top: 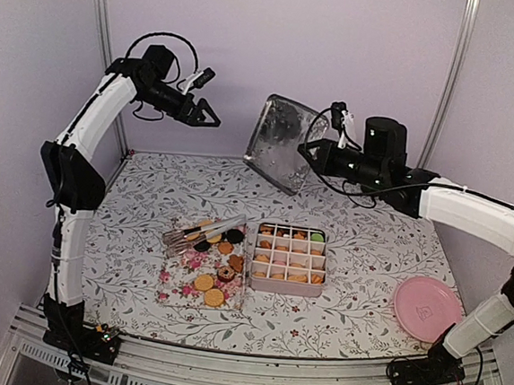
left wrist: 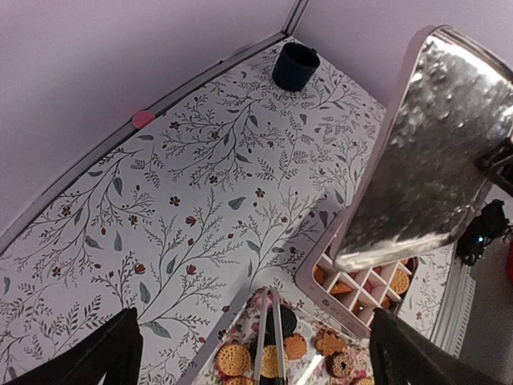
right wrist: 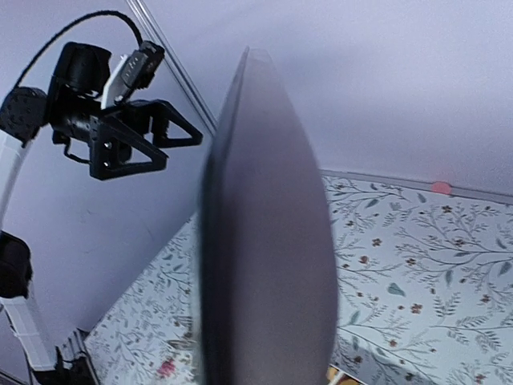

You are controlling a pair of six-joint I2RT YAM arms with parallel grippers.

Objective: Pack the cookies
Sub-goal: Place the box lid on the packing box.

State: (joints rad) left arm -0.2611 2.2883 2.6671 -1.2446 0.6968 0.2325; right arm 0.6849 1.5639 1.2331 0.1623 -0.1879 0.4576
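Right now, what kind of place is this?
Probably a robot test cell: bare walls with metal frame posts, two arms bolted to a rail, and a floral tablecloth staged with cookies and a divided box, the right gripper holding a metal lid.

Light is even and soft in all three views, with a faint violet cast. Using the lid (top: 284, 143) as my reference: its dimpled face throws speckled glare in the top and left wrist views. Shadows on the tablecloth (top: 368, 256) below the lid are weak and soft-edged. In the right wrist view the lid sits edge-on, dark and badly blurred, while I get a sharper background left of it. In the left wrist view the rail (left wrist: 200, 83) left of the lid bows, and the cookies (left wrist: 234, 358) below it are in focus.
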